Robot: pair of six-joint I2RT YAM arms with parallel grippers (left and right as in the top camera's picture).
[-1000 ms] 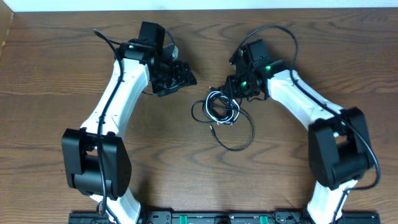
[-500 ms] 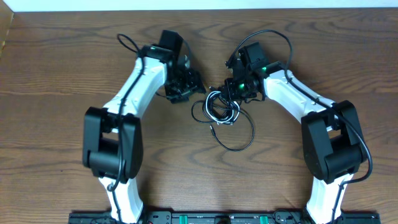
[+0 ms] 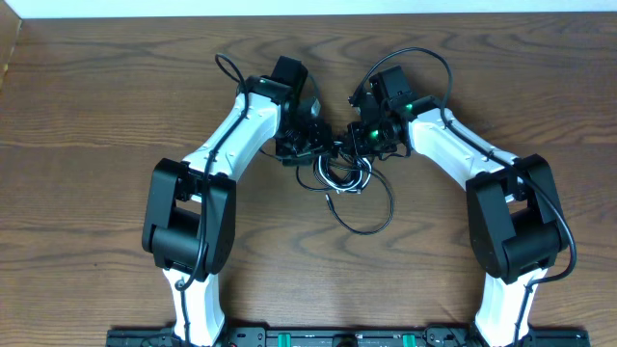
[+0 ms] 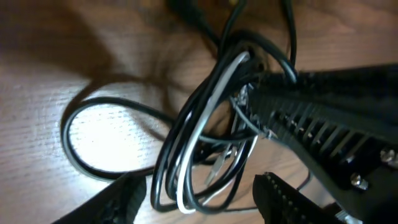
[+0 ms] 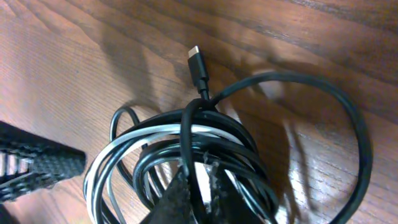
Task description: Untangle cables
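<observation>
The cables (image 3: 343,174) lie bunched at mid-table, black cords coiled with one white cord (image 4: 205,124). One black loop (image 3: 370,214) trails toward the front. A small plug end (image 5: 198,62) sticks out of the coil. My right gripper (image 3: 361,146) (image 5: 202,193) is at the bunch's far right edge, shut on a black strand (image 5: 194,134) that crosses over the coil. My left gripper (image 3: 316,146) (image 4: 202,202) is open at the bunch's far left edge. Its fingertips (image 4: 121,199) stand on either side of the coil's near end, not closed on it.
The two gripper heads nearly meet over the bunch. The right gripper's ribbed finger (image 4: 311,118) fills the right of the left wrist view. The left finger (image 5: 37,168) shows at the left of the right wrist view. The wooden table (image 3: 96,96) lies all around.
My left arm has swung right from the far left until its jaws straddle the bunch, narrowing a little. My right gripper has closed on a black strand without changing place.
</observation>
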